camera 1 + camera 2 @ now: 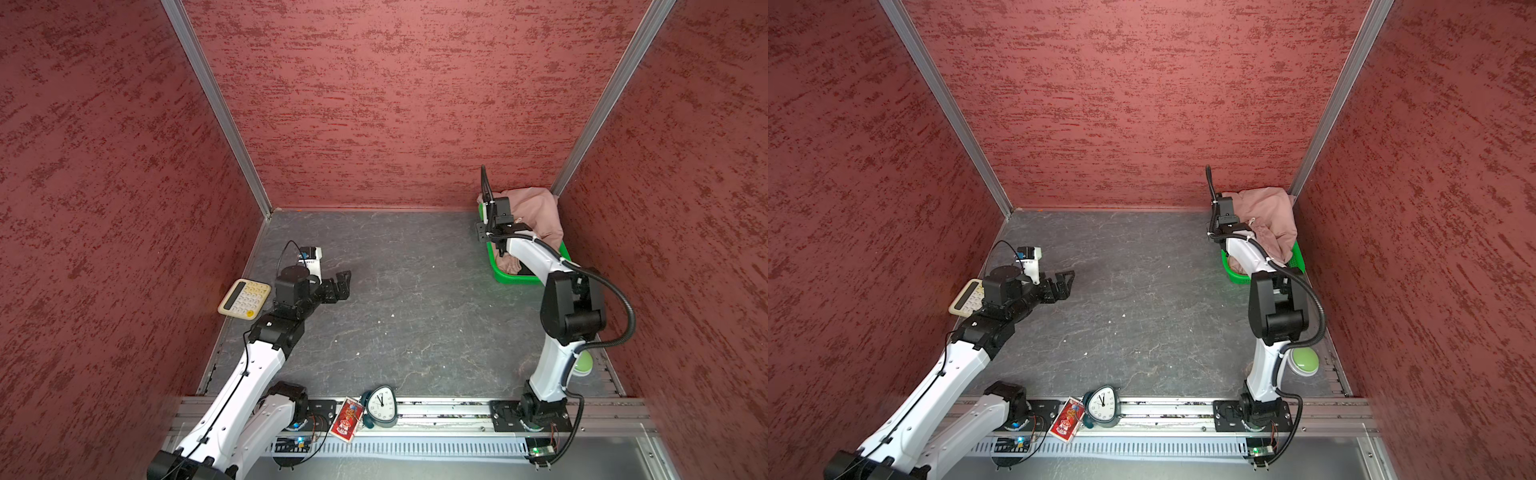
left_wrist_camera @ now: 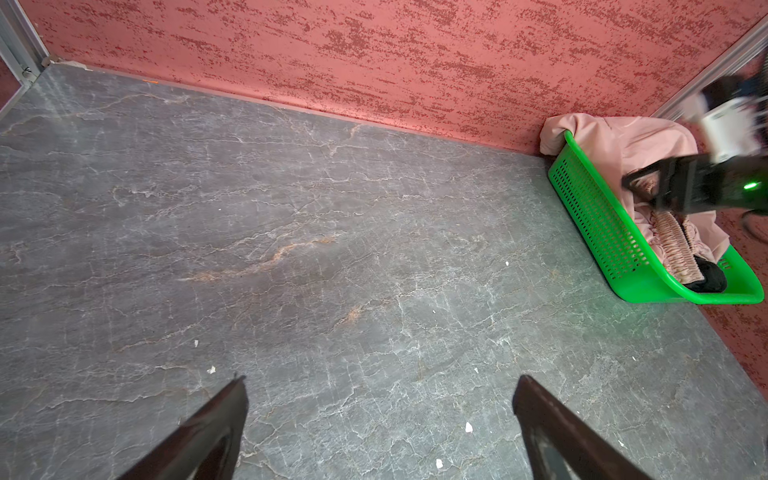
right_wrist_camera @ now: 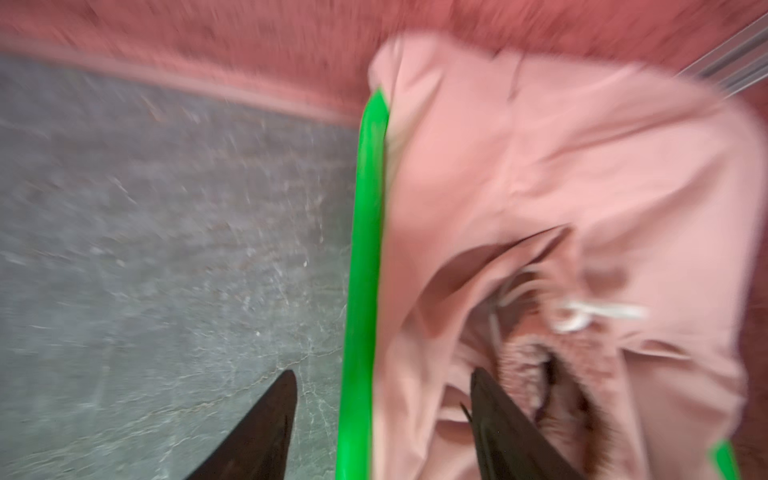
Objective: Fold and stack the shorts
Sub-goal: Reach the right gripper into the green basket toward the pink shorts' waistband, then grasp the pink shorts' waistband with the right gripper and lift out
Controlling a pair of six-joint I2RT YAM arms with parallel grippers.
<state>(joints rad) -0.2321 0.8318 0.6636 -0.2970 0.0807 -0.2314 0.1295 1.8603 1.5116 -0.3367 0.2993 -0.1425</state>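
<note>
While left gripper point(image 1: 343, 284) and right gripper point(image 3: 383, 374) stand open, the dusty pink cloth shorts point(image 2: 623, 141), upper right, should be gripped by the gathered waistband point(image 2: 673, 245).

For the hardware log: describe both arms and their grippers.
The left arm and right arm have white link shells with black joint housings. A thick black ribbed hose loops along the right arm; a thin black cable runs up the left. The left gripper and right gripper have dark, tapering fingers.
</note>
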